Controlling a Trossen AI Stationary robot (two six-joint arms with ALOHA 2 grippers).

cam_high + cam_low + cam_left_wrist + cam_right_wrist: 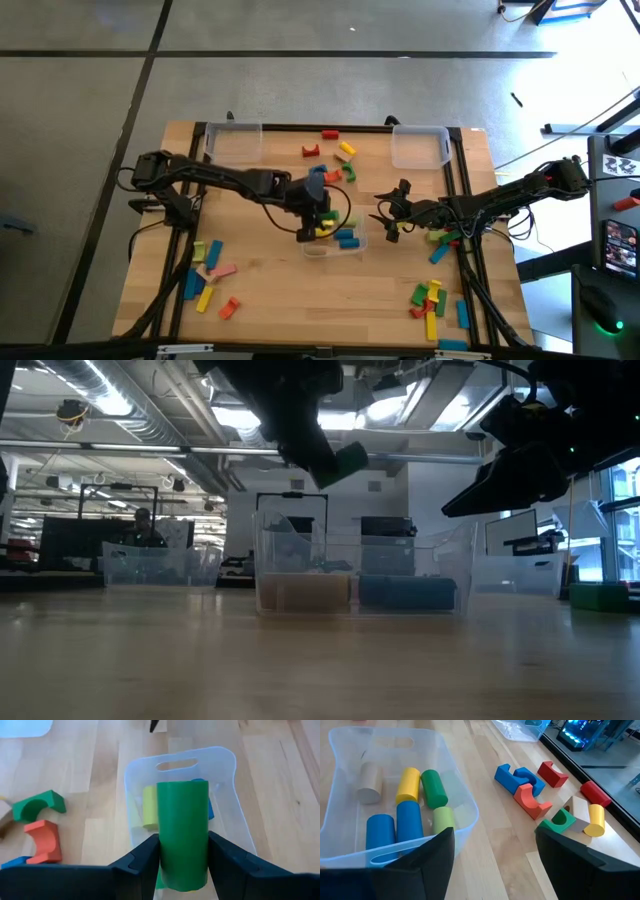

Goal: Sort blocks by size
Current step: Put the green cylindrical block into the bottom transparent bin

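My left gripper (315,218) is over the table's middle, shut on a green cylinder block (182,820), above a clear plastic bin (227,780). The bin (340,248) holds several cylinders: yellow (409,784), green (434,787), blue (409,820) and plain wood (369,782). In the low view the green cylinder (350,460) hangs well above the table. My right gripper (388,215) is open and empty, just right of the bin; its fingers (425,855) stand wide apart in the right wrist view. My left gripper pinches the green cylinder's curved sides (162,850) between its two fingers, about midway along its length. The cylinder lies across the fingers, its ends sticking out to either side of them. It is lifted clear, over the bin.
Two more clear bins (232,143) (420,147) stand at the far edge. Loose blocks lie at the far middle (335,160), near left (210,275), near right (435,300) and under the right arm (440,240). Arches and cylinders (530,795) lie beside the bin.
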